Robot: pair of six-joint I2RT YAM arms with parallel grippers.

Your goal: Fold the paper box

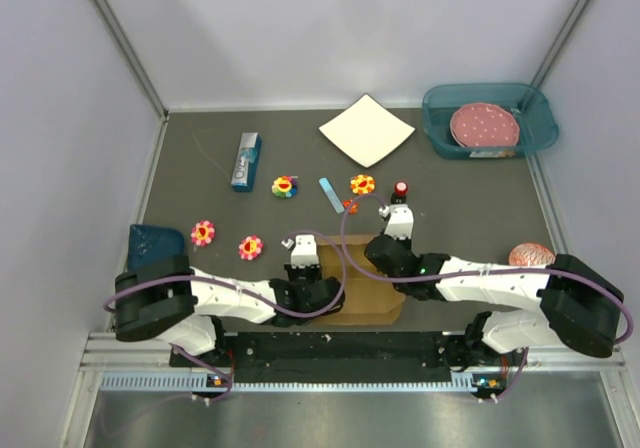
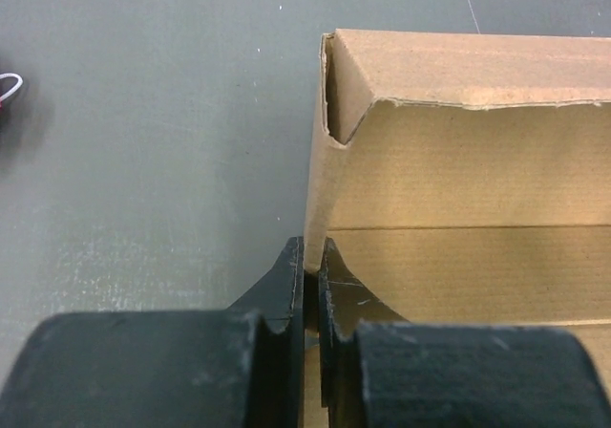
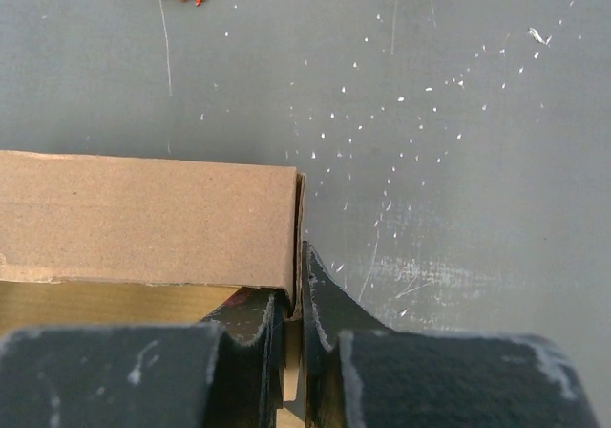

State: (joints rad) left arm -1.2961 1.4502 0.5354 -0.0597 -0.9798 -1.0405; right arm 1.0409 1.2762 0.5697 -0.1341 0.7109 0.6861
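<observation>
The fingers (image 2: 284, 294) of the left gripper (image 2: 310, 264) are pinched tight together, with the thin left wall of the paper box (image 2: 458, 189) caught between them. That wall stands up straight. At its far end the corner gapes open a little, and the folded top edge there looks a bit ragged.

The paper box (image 1: 370, 298) sits on the dark table (image 1: 200, 168), close to the near edge, right between the 2 arms. It is half made, with its far wall up and its floor flat.

On the right side, the right gripper (image 3: 296, 285) does the same job. Its fingers (image 3: 329, 313) are squeezed shut on the right wall of the box, near the far right corner.

I think the step now is getting the 2 side walls to stand up so the box can be closed. To do it well, both grippers should move together, slow and even. They should push the walls straight up and a little inward, not pull them apart, or the cardboard may rip. A soft squeeze is enough. The box floor should lie flat on the table the whole time
</observation>
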